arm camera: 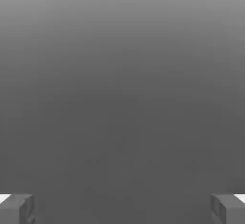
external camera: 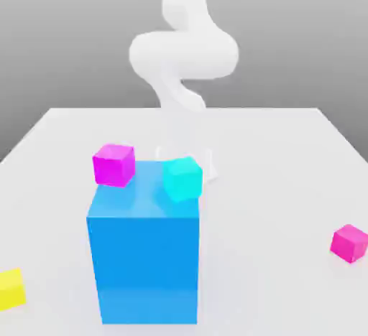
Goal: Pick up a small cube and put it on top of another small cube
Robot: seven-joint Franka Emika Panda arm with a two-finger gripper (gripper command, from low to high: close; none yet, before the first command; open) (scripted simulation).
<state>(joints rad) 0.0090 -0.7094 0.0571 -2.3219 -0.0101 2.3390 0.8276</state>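
Desk [external camera: 287, 155], white and flat, is carrying everything here, and a tall bright blue block [external camera: 144, 255] is standing near its front edge. A small bright magenta cube with plain faces [external camera: 113, 164] is showing at the block's upper corner on the exterior view's left, and a small cyan cube [external camera: 182, 178] at the upper corner on the exterior view's right; whether the two are resting on the block or lying on the desk just behind it cannot be told. A second small magenta cube [external camera: 350, 243] is lying on the desk well apart, toward the exterior view's right, and a small yellow cube [external camera: 11, 288] is sitting at the exterior view's left edge, near the front. The white robot arm [external camera: 183, 47] is rising behind the block, curling above the desk. In the hand view the tool [arm camera: 122, 208] is showing two grey fingertips [arm camera: 16, 208] standing wide apart with nothing between them, facing plain grey background.
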